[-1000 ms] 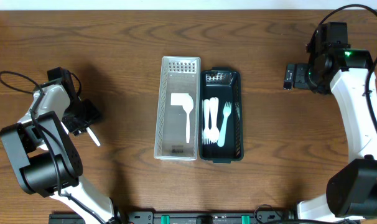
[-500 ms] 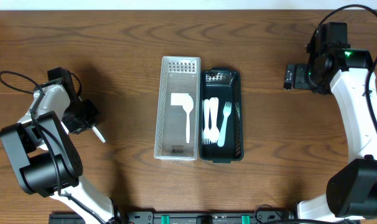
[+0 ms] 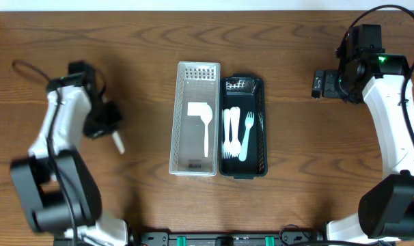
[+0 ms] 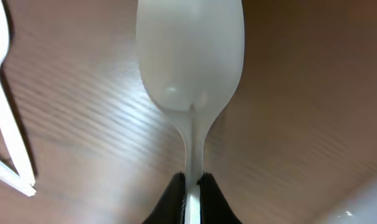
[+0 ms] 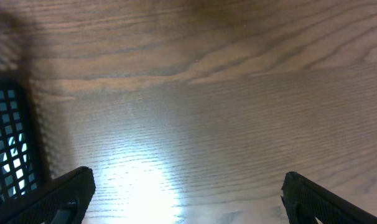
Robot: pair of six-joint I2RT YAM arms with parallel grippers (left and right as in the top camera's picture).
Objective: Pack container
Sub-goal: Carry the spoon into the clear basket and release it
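A white plastic spoon (image 4: 190, 56) hangs bowl-forward over the wood, its thin handle pinched in my shut left gripper (image 4: 191, 179). From overhead, that left gripper (image 3: 109, 132) is at the table's left, well apart from the baskets, with the spoon (image 3: 117, 143) sticking out below it. A clear white basket (image 3: 177, 123) in the middle holds one white flat-headed utensil (image 3: 201, 117). Touching its right side, a dark green basket (image 3: 263, 130) holds several white forks (image 3: 236, 133). Far right, my right gripper (image 3: 317, 84) hovers open over bare wood, with nothing between its fingers (image 5: 67, 190).
A thin white strip (image 4: 7, 106) shows at the left edge of the left wrist view; what it is I cannot tell. The dark basket's mesh corner (image 5: 8, 143) shows at the left of the right wrist view. A black cable (image 3: 29, 68) loops beside the left arm.
My left gripper has shut on the spoon's handle and carried it up and to the right, toward the baskets. The right arm has not moved.
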